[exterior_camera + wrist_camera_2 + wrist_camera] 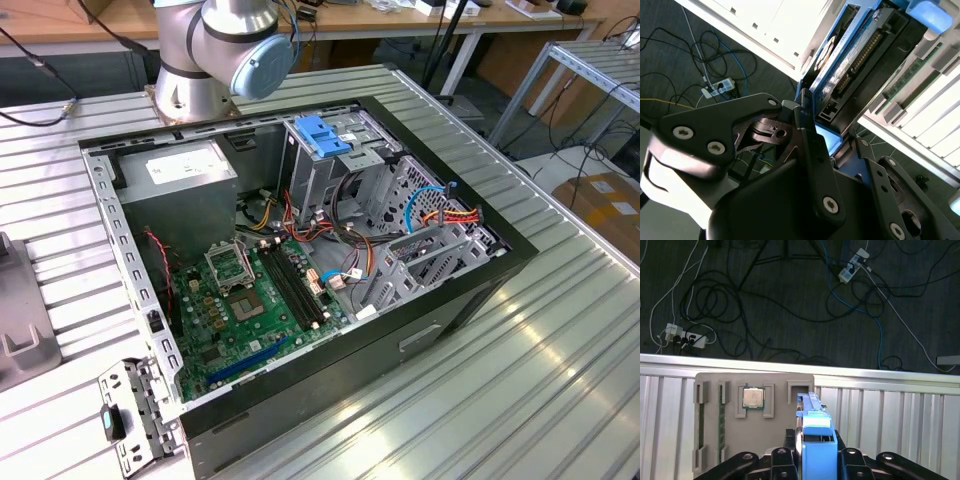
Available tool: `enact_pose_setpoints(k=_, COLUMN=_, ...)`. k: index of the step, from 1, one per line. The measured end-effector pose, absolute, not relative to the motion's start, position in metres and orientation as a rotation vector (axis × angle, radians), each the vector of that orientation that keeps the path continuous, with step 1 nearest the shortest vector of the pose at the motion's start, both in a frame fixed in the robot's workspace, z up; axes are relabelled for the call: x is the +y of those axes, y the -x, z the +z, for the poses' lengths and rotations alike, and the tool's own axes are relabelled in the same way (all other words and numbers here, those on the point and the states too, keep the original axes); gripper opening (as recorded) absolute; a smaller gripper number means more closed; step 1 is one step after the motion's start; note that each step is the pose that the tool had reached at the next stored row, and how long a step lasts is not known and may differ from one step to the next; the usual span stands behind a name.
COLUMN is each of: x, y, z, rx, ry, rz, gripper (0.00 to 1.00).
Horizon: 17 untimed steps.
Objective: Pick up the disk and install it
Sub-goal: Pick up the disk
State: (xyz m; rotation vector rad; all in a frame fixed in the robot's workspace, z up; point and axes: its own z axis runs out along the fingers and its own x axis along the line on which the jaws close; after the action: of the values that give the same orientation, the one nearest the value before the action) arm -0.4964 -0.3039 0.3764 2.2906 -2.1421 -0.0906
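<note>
The disk (816,437) stands on its edge in its light-blue carrier, in a slot of a grey parts holder (710,390). My gripper (816,460) is shut on the disk, one black finger (790,457) against each side of the carrier. In the second wrist view the disk (850,55) shows its grey metal face, connector pins and blue frame, with my gripper (832,137) clamped on its near end. The open computer case (480,290) lies on the ribbed metal table, and its drive cage (335,170) is at the back.
The holder also carries a processor chip (753,398) and memory sticks (721,415). Past the table edge (880,372) the floor has cables and power strips (685,337). A bright-blue latch (325,135) tops the drive cage. The arm's base (195,95) stands behind the case.
</note>
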Motion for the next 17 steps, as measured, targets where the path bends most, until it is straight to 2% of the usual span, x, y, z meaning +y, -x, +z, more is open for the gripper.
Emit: enact_pose_setpoints(k=17, x=-0.3039, y=0.4964, z=0.3825, rx=-2.142, ry=-2.291, rz=-0.091, gripper=0.37)
